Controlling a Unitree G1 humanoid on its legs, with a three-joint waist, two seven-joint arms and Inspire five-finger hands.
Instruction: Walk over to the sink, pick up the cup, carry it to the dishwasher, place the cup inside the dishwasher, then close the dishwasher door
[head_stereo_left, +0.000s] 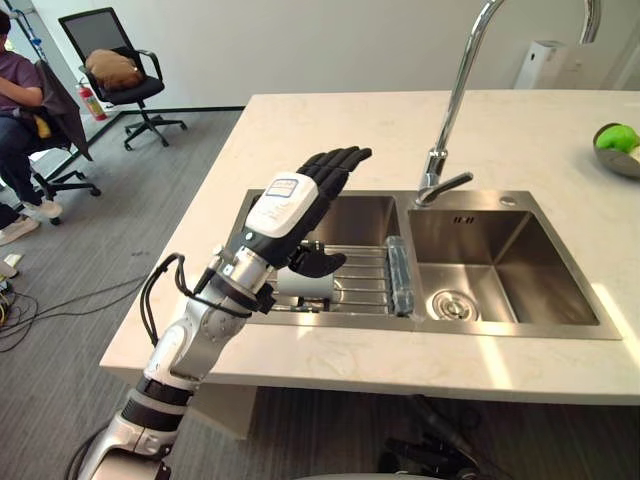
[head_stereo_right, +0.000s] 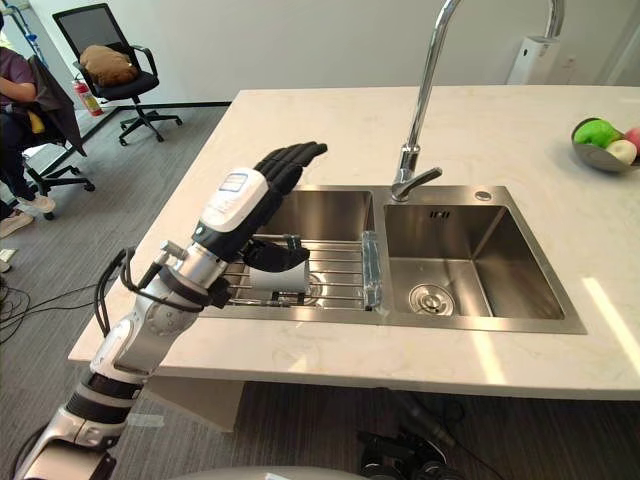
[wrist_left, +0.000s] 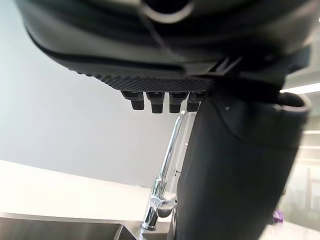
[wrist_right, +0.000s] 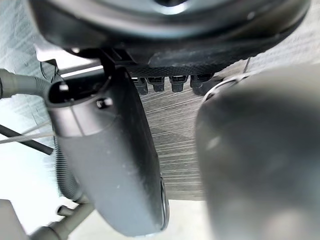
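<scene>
hovering left hand (head_stereo_left: 300, 205) over cup (head_stereo_left: 303, 286); wrist view: faucet (wrist_left: 162, 190)

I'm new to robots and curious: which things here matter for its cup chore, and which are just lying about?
Job: white cup lying on the wire rack; stainless steel double sink; dark left hand, open by the cup; dark right hand.
Lying about: tall chrome tap; grey bowl of fruit; black office chair with brown cushion; seated person.

left arm (head_stereo_left: 188, 345): silver-grey, black joint rings | left hand (head_stereo_left: 300, 205): dark fingers, white back cover
</scene>
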